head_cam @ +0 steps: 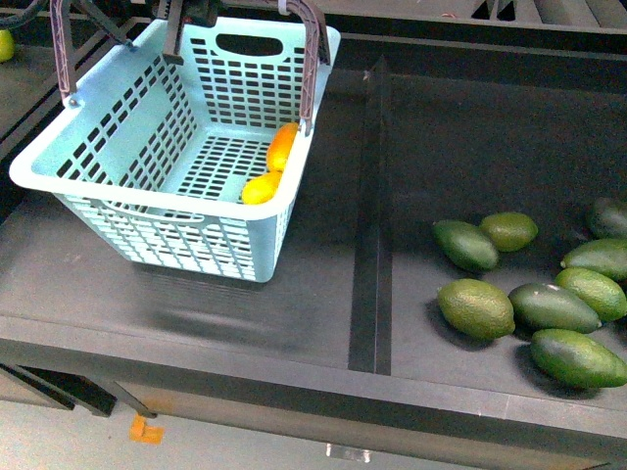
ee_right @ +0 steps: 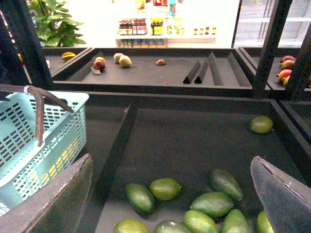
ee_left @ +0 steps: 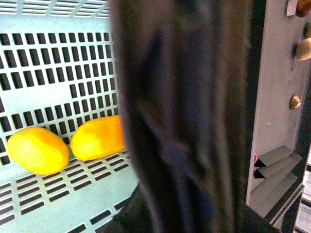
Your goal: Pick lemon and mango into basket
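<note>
The pale mint-blue basket (head_cam: 118, 166) is tilted and lifted off the dark shelf at the left of the front view. The lemon (head_cam: 261, 189) and the orange mango (head_cam: 282, 146) lie inside against its right wall. In the left wrist view the lemon (ee_left: 38, 150) and mango (ee_left: 97, 137) rest on the slotted floor (ee_left: 58, 194). The left gripper is shut on the basket's brown handle (ee_left: 184, 121), which fills that view; its fingertips are hidden. The right gripper (ee_right: 170, 194) is open and empty above the green fruits, to the right of the basket (ee_right: 34, 141).
Several dark green oval fruits (head_cam: 475, 308) lie at the right of the shelf, also seen in the right wrist view (ee_right: 165, 188). A raised divider (head_cam: 372, 245) splits the shelf. Further shelves with fruit (ee_right: 121, 60) and dividers stand behind.
</note>
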